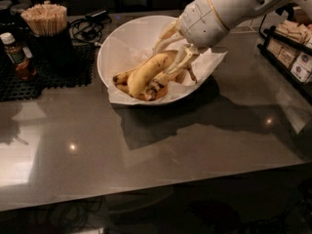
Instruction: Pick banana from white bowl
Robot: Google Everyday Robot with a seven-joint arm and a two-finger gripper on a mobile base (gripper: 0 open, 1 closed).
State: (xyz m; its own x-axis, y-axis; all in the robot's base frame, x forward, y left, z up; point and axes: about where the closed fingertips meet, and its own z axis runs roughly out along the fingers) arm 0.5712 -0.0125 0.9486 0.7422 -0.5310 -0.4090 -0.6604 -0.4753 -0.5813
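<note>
Here, in the camera view, the white bowl (104, 57) sits towards the back of a dark, glossy table (146, 145), lined with crinkled white paper (213, 61) that spills over its right rim. The banana (144, 74) lies inside the bowl, tilted, with its lower end down among the smaller bananas (122, 80) at the left of the pile and its upper end raised towards the right. The gripper (165, 61) is down in the bowl at that raised end. Its pale fingers (181, 62) stand one on each side of the fruit (one above it, one below and to the right) and appear to be clamped on it. The white arm (229, 9) comes in from the upper right and hangs over the right half of the bowl.

To the left of the bowl, a dark cup of wooden sticks (45, 19) and a small bottle (17, 58) with a white cap stand on a black mat (53, 77). The cup is near the bowl, and the bottle is farther left. A tangle of black cable (87, 27) lies behind them, just beside the bowl's back rim. At the far right edge, a dark rack (287, 50) holds small packets and stands well apart from the bowl.
</note>
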